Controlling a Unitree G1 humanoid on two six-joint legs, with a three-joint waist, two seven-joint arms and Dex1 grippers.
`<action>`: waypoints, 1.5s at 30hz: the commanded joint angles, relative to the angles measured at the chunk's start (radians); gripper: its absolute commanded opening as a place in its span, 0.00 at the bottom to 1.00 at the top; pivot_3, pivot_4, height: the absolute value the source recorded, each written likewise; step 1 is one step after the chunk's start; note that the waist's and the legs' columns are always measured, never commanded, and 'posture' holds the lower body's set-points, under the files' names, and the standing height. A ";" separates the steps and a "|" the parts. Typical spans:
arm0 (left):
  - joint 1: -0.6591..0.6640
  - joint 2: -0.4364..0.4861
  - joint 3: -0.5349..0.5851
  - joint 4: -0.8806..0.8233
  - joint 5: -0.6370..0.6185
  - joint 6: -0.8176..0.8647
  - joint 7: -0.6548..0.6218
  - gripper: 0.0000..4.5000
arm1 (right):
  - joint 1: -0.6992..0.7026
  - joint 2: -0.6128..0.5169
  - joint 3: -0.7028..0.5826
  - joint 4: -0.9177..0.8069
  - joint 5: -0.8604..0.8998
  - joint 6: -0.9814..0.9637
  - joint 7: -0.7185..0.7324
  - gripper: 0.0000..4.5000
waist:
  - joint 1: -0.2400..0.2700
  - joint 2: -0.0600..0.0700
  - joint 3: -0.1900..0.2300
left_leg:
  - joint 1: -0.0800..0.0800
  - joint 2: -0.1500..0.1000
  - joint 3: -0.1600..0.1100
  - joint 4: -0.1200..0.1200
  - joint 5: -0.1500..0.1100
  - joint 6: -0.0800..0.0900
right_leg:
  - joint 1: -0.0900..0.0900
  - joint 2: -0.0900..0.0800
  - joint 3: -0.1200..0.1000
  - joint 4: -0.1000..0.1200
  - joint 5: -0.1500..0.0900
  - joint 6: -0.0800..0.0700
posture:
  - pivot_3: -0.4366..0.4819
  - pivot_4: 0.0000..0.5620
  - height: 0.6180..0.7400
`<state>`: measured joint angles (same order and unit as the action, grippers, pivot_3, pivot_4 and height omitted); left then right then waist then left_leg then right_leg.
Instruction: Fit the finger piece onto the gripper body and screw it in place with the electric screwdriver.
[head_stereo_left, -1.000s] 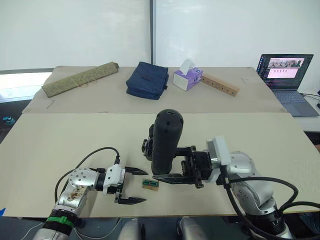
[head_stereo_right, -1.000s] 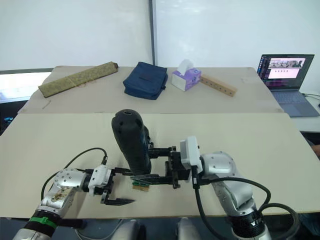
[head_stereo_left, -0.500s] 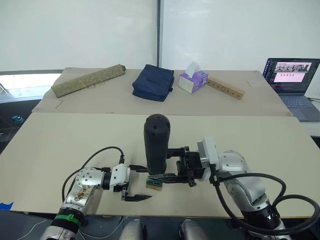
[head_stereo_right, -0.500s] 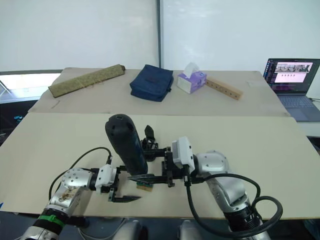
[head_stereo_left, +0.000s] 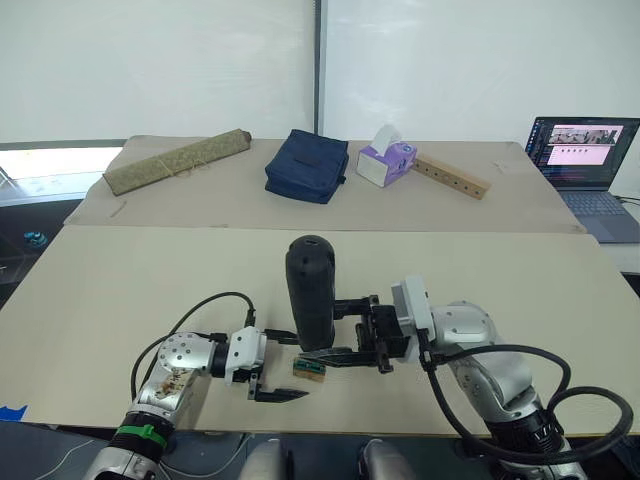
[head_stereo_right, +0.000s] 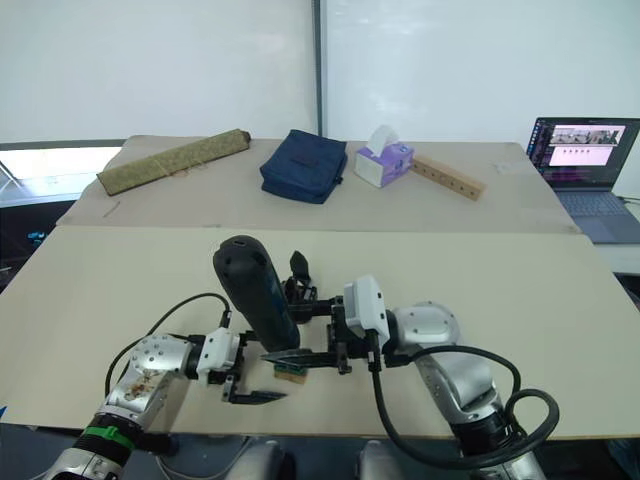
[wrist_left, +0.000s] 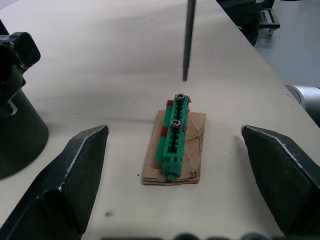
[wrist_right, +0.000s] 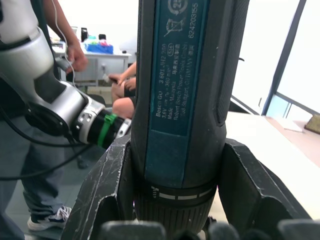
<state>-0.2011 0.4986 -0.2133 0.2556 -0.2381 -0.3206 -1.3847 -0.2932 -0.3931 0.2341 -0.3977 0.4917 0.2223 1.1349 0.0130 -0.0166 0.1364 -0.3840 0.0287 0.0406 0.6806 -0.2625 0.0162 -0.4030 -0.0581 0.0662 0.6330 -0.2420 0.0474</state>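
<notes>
My right gripper (head_stereo_left: 308, 332) is shut on the electric screwdriver (head_stereo_left: 311, 288), a thick black cylinder held upright over the table's near edge. Its thin metal bit (wrist_left: 189, 40) hangs just above a small green-and-tan block (head_stereo_left: 307, 369) that carries two screws. My left gripper (head_stereo_left: 284, 367) is open, low on the table, with that block lying just ahead of its fingertips. The black gripper body (head_stereo_right: 298, 276) stands on the table just behind the screwdriver, partly hidden by it, and its rounded base (wrist_left: 20, 125) also shows beside my left gripper. The finger piece is hidden.
At the back lie a rolled mat (head_stereo_left: 176, 160), a blue bag (head_stereo_left: 308, 165), a tissue box (head_stereo_left: 385, 160) and a wooden bar (head_stereo_left: 452, 175). A laptop (head_stereo_left: 583, 150) sits far right. A person (wrist_right: 75, 50) sits beyond the table's near edge.
My left gripper has crept a little to the right, closer to the green-and-tan block. The screwdriver stays upright in my right gripper, nearly unmoved over the last half second.
</notes>
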 joint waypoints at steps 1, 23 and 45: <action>0.032 -0.020 -0.068 0.024 0.044 0.034 0.009 1.00 | -0.009 0.004 -0.003 -0.019 0.012 -0.046 0.008 0.43 | 0.000 0.000 0.000 | 0.000 0.000 0.000 0.000 0.000 0.000 | 0.000 0.000 0.000 0.000 0.000 0.000 | 0.48 0.27 1.00; 0.066 0.000 -0.064 -0.041 0.034 0.087 0.033 1.00 | -0.014 0.000 0.001 -0.002 0.002 -0.051 0.019 0.43 | -0.003 0.000 0.000 | 0.000 0.001 -0.001 -0.001 0.000 0.001 | 0.000 0.000 0.000 -0.002 0.000 0.000 | 0.48 0.27 1.00; 0.068 0.001 -0.062 -0.060 0.035 0.109 0.043 1.00 | -0.028 0.003 0.011 0.013 -0.004 -0.052 0.020 0.43 | -0.004 0.000 0.000 | -0.001 0.001 -0.002 -0.001 -0.001 0.001 | -0.001 0.000 0.000 -0.002 0.000 0.000 | 0.48 0.27 1.00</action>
<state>-0.1618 0.5057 -0.2178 0.1814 -0.2345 -0.2352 -1.3421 -0.2969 -0.3989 0.2578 -0.3580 0.4738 0.2170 1.1539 0.0095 -0.0167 0.1364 -0.3847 0.0299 0.0389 0.6791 -0.2630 0.0169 -0.4037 -0.0585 0.0663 0.6306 -0.2419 0.0477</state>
